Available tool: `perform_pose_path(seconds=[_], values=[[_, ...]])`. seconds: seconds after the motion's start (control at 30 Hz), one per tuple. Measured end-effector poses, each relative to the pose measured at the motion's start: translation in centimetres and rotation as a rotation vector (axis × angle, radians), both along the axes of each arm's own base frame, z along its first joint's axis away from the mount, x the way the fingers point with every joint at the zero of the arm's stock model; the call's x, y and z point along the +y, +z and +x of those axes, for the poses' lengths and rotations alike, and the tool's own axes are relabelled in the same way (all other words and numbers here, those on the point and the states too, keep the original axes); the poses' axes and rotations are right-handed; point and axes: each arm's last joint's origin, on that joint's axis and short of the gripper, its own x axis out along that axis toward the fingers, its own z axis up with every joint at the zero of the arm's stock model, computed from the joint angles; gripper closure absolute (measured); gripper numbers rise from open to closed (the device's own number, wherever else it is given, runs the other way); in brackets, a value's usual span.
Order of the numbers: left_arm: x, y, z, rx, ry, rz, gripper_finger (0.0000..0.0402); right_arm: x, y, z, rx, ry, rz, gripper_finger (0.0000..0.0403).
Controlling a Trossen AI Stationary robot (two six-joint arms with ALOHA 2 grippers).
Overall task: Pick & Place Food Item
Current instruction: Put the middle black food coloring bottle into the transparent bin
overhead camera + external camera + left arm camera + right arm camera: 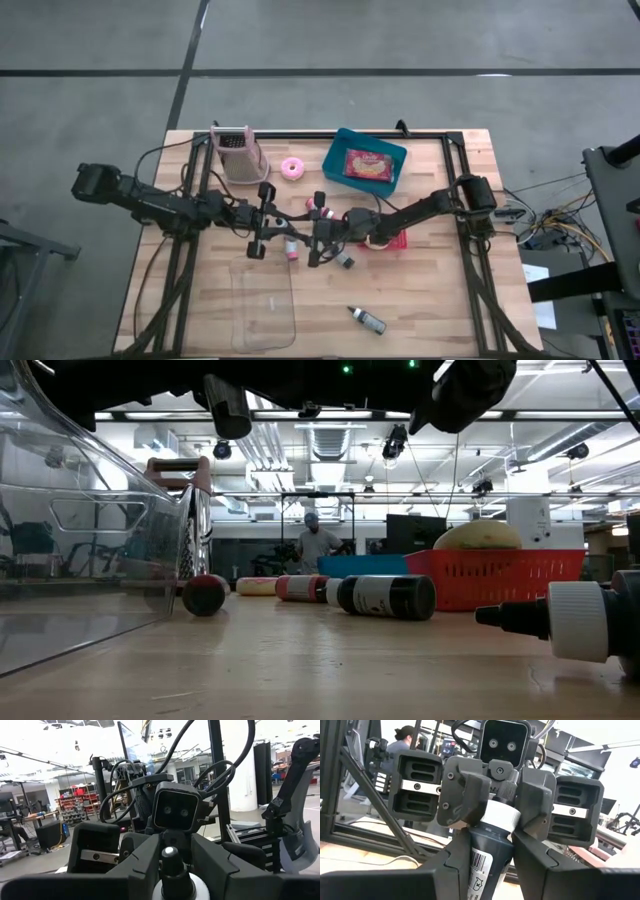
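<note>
A dark bottle [490,857] with a white cap and a dark nozzle is held between my two grippers, which face each other above the table's middle. My right gripper [308,232] is shut on the bottle's body. My left gripper [278,224] is shut on its cap end. The nozzle [170,857] points up. A red-and-yellow food packet [368,164] lies in the teal bin [338,150] at the far side. In the low view both grippers are cut off at the top and the held bottle's lower end shows. My left gripper holds the bottle by its white cap [501,815], pinched between its two fingers [465,795], which come level from the table's left across the bottle. My right gripper pinches the dark body [487,850] below the cap between its two fingers [540,855], level from the table's right. The bottle stands about upright between the two grippers.
A grater [238,152] and a pink ring [292,168] stand at the far side. A red basket [395,241] sits under the right arm. A clear container [265,305] lies near the front. Loose bottles lie on the table [367,320] [385,597] [300,588]. A person [313,542] stands far behind.
</note>
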Motion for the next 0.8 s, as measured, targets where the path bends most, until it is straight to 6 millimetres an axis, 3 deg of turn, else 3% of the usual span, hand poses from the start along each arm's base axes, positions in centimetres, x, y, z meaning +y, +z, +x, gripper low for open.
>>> perform_pose_path(seconds=[0.23, 0.57, 0.8], values=[[-0.1, 0.0, 0.1, 0.025, -0.020, -0.002, 0.0299, 0.1, 0.0, 0.0, 0.001, 0.011, 0.025, 0.0292], [-0.1, 0.0, -0.3, 0.063, -0.053, -0.020, 0.0299, 0.3, -0.6, 0.0, 0.070, 0.050, 0.096, 0.0130], [-0.1, 0.0, -0.5, 0.107, -0.065, -0.024, 0.0301, 1.8, -0.7, -0.5, 0.128, 0.056, 0.047, 0.0085]])
